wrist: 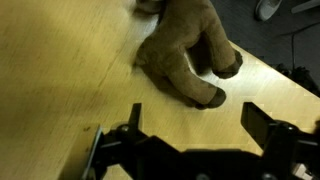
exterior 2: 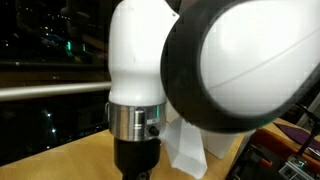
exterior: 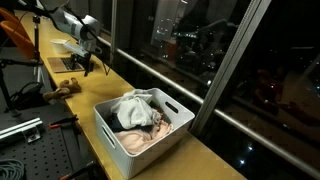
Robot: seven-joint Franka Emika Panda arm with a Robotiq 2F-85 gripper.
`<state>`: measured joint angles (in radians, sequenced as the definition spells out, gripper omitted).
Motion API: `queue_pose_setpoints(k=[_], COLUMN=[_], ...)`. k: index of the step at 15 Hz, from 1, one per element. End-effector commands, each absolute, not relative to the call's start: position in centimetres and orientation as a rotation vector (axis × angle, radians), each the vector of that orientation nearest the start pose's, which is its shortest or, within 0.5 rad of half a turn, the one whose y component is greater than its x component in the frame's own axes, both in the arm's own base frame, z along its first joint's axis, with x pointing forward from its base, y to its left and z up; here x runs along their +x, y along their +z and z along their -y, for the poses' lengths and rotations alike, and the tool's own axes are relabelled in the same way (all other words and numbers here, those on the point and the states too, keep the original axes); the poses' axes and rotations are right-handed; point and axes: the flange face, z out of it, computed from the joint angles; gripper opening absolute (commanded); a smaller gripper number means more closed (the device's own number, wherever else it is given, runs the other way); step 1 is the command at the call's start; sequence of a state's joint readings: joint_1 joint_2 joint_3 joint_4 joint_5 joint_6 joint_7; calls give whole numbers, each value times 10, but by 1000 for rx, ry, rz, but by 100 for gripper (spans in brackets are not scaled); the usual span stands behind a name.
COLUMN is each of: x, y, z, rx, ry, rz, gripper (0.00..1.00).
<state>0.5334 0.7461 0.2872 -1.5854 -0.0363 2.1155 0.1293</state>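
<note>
Plush toy [wrist: 185,55]: lying on the wooden counter [wrist: 60,70], well apart from the white bin [exterior: 125,150] and to the left of it in an exterior view [exterior: 68,87]. Looking brown and furry, with rounded limbs ending in darker paws, two of them pointing toward the camera in the wrist view. Probably weighing very little and squashing easily. Likely giving under a squeeze rather than slipping, with nothing fragile about it. Seeming best taken across the thick middle of the body or around one stubby limb, not by the paw tips.

Gripper [wrist: 195,118]: hanging released just short of the toy, black fingers [wrist: 135,118] standing wide apart, holding nothing and not touching the fur. Hovering above the counter in an exterior view [exterior: 88,63], likewise well apart from the bin and left of it.

Going rightward: bin looking like textured, hard plastic, rectangular with rounded corners, holding crumpled cloth [exterior: 140,112] in white, grey and pinkish tones, piled about to the rim. Beyond the bin, dark window glass [exterior: 200,40] running along the counter's far edge between metal posts. Seeing little in the close exterior view past the arm's glossy white housing [exterior 2: 140,50] and the metal ring beneath it.
</note>
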Motion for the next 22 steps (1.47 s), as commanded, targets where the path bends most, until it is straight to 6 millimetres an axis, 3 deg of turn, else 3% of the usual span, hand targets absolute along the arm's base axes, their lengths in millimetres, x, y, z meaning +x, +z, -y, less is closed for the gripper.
queue_pose_setpoints(k=[1,3,7,8,16,18,19,22], x=[474,472,479,482,499,498,498,497], y=[151,134,124,125,143,143,143,141], z=[-497,-500,-509,-511,-515,-516,-515,-514], rx=[-2858,-2855,-2857,-2857,-2853,-2843,-2839,-2823], ry=[442,472,486,480,460,476,489,501], rz=[1013,1017,1025,1021,1031,1056,1065,1091], gripper=[100,100,100,81,20,59,60,80])
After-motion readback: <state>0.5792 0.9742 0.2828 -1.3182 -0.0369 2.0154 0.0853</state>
